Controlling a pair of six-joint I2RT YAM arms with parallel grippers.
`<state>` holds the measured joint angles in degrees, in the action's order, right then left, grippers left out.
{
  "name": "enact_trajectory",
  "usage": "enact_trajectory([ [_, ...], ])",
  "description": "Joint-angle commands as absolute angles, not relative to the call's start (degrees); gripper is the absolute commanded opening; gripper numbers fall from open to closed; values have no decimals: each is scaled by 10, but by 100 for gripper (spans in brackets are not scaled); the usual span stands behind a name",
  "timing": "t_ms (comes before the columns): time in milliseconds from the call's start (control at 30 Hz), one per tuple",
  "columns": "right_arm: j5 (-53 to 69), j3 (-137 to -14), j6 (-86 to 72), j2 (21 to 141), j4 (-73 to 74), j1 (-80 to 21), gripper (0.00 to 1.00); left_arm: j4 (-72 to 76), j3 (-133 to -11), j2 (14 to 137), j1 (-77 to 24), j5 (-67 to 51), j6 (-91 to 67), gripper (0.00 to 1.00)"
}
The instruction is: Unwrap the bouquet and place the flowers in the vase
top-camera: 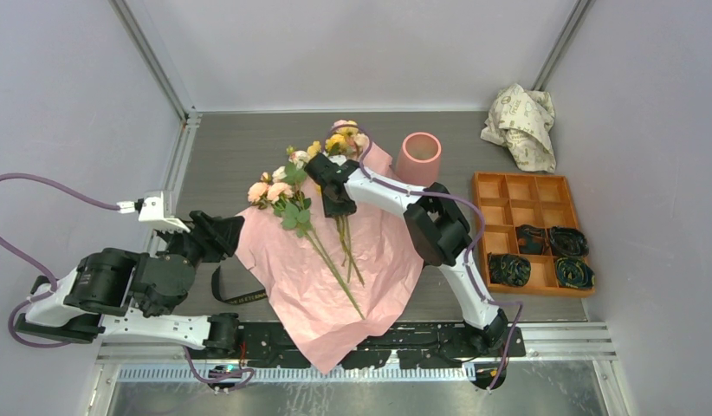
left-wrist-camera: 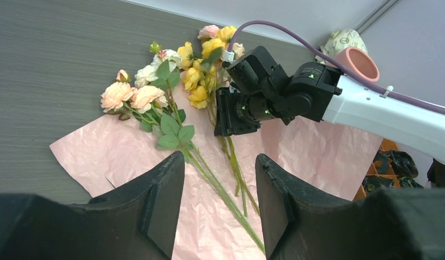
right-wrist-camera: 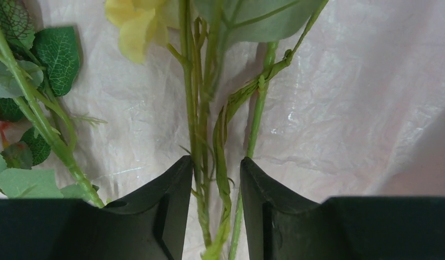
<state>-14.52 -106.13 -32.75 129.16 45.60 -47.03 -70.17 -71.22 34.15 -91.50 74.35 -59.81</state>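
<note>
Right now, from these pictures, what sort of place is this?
Probably a robot test booth, not a home. Plain grey walls on metal rails box in one table, a left arm and a right arm are bolted at its near edge, and flowers, a vase and an orange tray sit out like props.

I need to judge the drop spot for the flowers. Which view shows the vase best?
Top external: the salmon-pink vase stands upright, its lower end hidden by the right arm, its open mouth visible. The left wrist view catches only its upper part, behind the right arm; the right wrist view shows none of it.
</note>
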Motion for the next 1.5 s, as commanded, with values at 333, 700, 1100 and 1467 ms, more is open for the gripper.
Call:
enact_trajectory([
  [333,-120,-1043,-331,1305,441,-468,2,-678,-708,346,-917,761,-609,52],
  [700,-136,-967,-301,1133,443,-495,1,-674,-705,343,-917,764,-608,53],
  [1100,-103,-901,-294,1072,451,-585,1,-661,-705,350,-917,762,-600,53],
  [1467,-212,-940,-298,1075,489,-595,45,-663,-704,346,-917,751,-602,53],
])
